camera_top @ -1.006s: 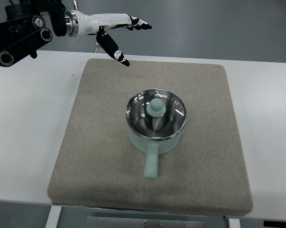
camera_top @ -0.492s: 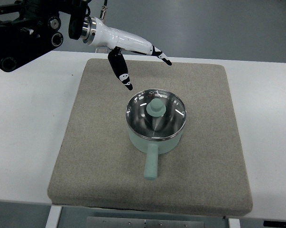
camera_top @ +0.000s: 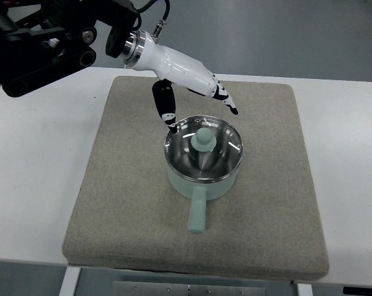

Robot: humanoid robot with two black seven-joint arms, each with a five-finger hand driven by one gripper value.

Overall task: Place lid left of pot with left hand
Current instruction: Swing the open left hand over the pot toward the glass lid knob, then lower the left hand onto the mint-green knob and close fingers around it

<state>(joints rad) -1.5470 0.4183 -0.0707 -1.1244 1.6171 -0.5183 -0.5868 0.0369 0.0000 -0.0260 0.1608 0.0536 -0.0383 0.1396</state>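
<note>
The pot (camera_top: 201,179) has a smooth, pale green body that looks enamelled or painted, with a matching matt handle (camera_top: 197,213). Its lid (camera_top: 203,147) is glossy and mirror-like, rimmed in shiny metal, topped by a dull green knob (camera_top: 204,138). The mat (camera_top: 124,185) beneath is coarse, felt-like grey cloth. The table (camera_top: 37,160) is smooth, matt white. The left hand (camera_top: 192,80) is glossy white plastic with black fingertips (camera_top: 230,107) and a polished metal wrist.

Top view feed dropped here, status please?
Left hand open above pot rim, holding nothing. Glass lid with mint-green knob on mint-green pot. Nothing in the way.
</note>
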